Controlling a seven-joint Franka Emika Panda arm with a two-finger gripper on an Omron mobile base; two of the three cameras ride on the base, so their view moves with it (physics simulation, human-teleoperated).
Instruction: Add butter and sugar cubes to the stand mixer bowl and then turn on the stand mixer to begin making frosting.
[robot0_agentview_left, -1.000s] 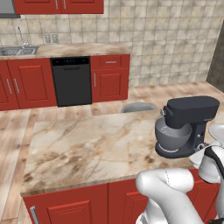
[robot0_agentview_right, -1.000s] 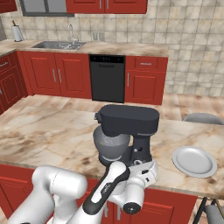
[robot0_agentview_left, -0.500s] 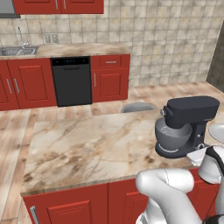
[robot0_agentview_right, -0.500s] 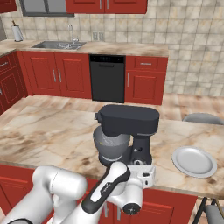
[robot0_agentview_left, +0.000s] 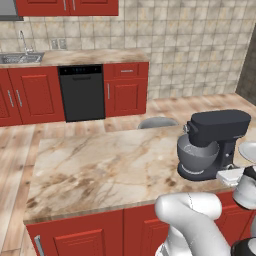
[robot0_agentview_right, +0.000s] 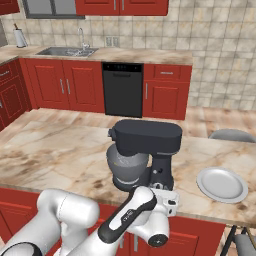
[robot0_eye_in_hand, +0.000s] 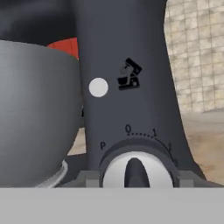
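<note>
Hand view: you see the stand mixer (robot0_eye_in_hand: 127, 87) very close, its silver dial (robot0_eye_in_hand: 136, 170) between your gripper (robot0_eye_in_hand: 135, 180) tips, spread around it. The bowl (robot0_agentview_right: 126, 166) sits under the mixer's head on the counter (robot0_agentview_right: 60, 155), the white plate (robot0_agentview_right: 221, 184) nearby.

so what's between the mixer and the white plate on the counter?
Nothing. In the right base view, bare marble counter separates the stand mixer from the plate on its right; they stand apart, with no sugar cubes or butter there.

Dark mixer (robot0_agentview_right: 147, 150) upright on marble surface (robot0_agentview_right: 55, 155), head down over grey bowl (robot0_agentview_right: 127, 166) seated on base; silver dial (robot0_eye_in_hand: 136, 171) on column.
</note>
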